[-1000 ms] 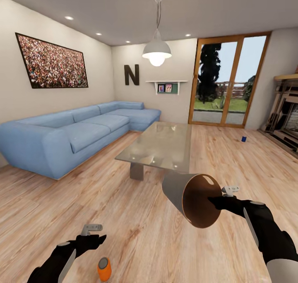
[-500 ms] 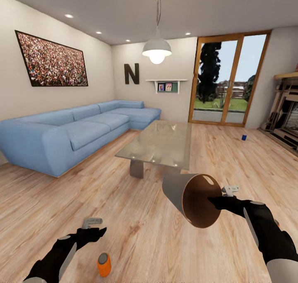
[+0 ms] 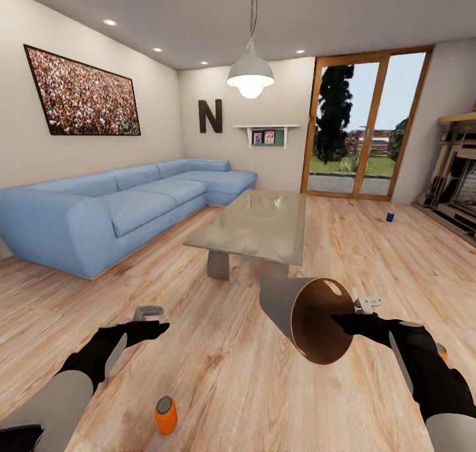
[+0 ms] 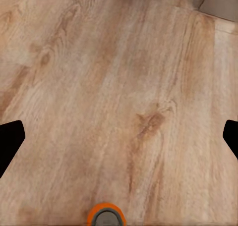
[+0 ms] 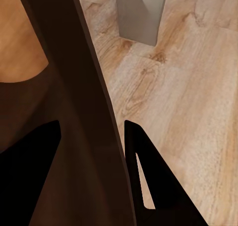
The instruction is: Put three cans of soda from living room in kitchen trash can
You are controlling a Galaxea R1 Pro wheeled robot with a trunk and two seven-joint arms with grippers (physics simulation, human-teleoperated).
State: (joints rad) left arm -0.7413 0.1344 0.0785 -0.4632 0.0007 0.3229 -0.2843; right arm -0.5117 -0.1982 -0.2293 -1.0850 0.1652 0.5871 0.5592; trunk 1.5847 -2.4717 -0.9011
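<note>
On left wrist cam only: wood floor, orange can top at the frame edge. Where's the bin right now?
Observer: The trash can is off the floor and tilted, its rim clamped in the right end effector.
Operator: Any other cans in sight?
Observer: A blue can stands on the floor far ahead, near the glass doors.
Operator: Where's my orange can relative to the left end effector?
Observer: The orange can stands upright, nearer the robot than the open left end effector.
</note>
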